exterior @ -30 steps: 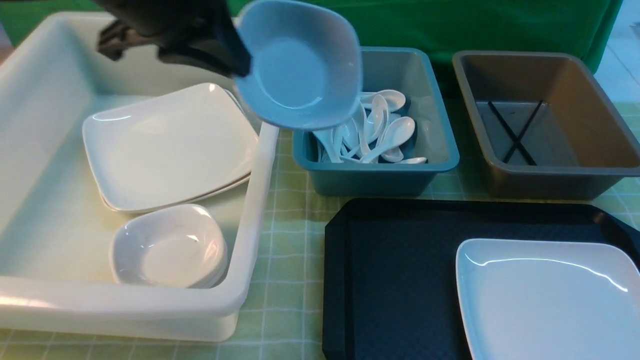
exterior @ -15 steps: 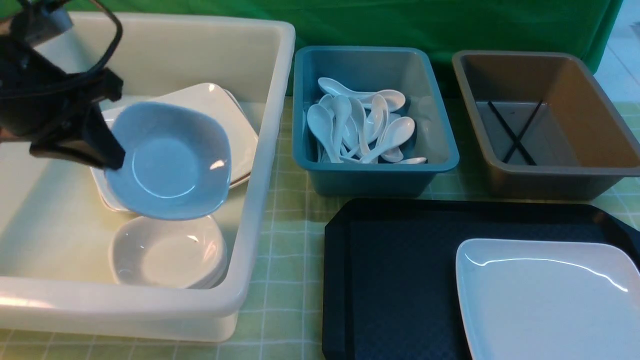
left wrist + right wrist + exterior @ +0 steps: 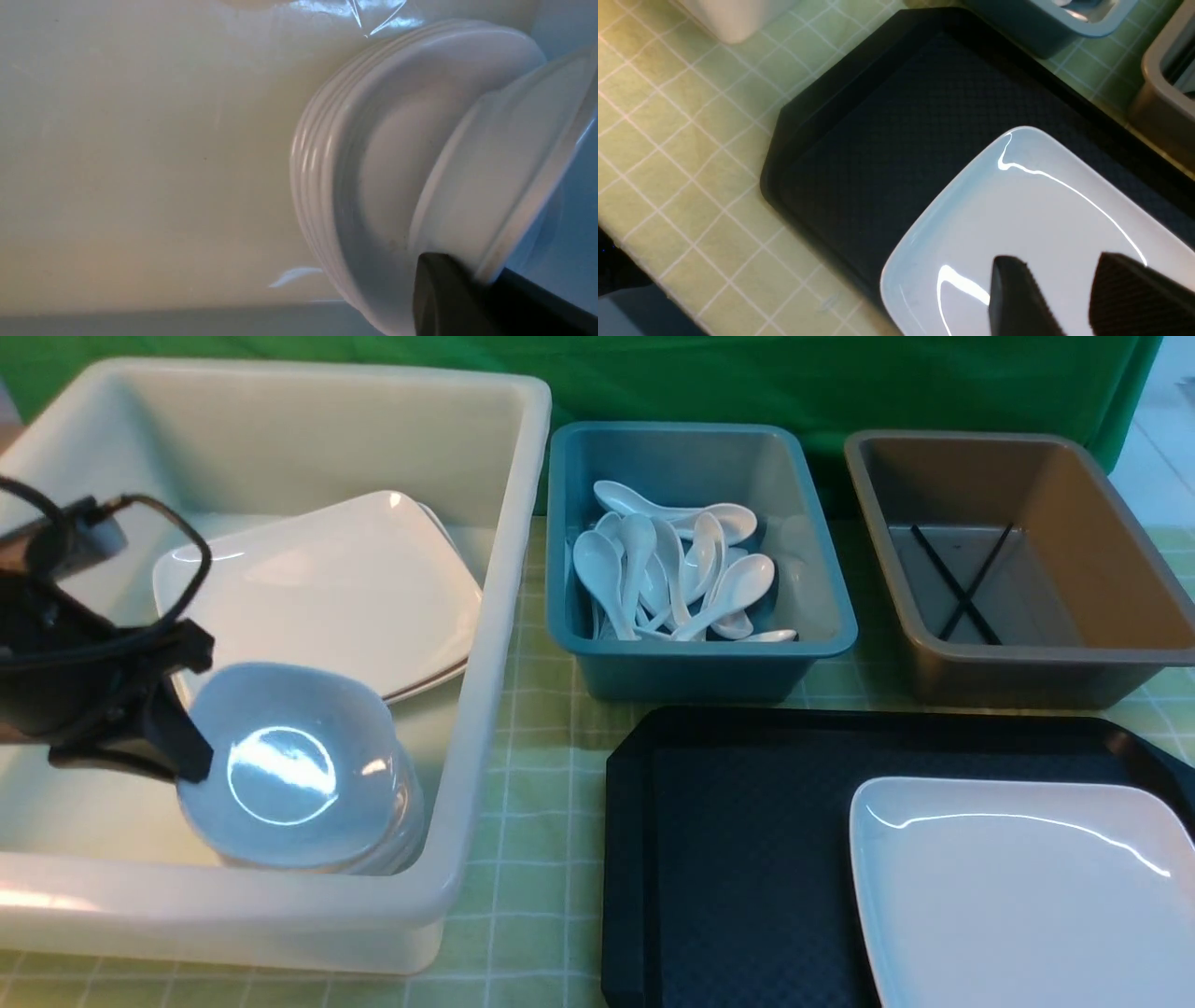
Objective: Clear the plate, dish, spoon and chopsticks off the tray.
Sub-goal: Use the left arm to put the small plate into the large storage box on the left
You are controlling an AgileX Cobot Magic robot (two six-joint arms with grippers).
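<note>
My left gripper [image 3: 182,761] is shut on the rim of a small white dish [image 3: 289,765]. It holds the dish tilted, right over a stack of like dishes [image 3: 345,186] in the big white bin [image 3: 485,644]. In the left wrist view my left gripper [image 3: 486,282] pinches the dish [image 3: 504,163] by its edge. The plate [image 3: 1018,887] lies at the near right of the black tray [image 3: 747,840]. My right gripper [image 3: 1057,275] stands open high above the table, out of the front view. Several spoons [image 3: 672,569] lie in the blue bin; the chopsticks [image 3: 957,581] lie crossed in the brown bin.
Large white plates [image 3: 317,607] are stacked at the back of the white bin. The blue bin [image 3: 831,607] and brown bin [image 3: 1120,616] stand behind the tray. A green checked cloth [image 3: 532,784] covers the table between the white bin and the tray.
My left arm has carried the dish from above the blue bin's left side, leftwards and down into the white bin, onto the stack of dishes. The plate has barely shifted.
</note>
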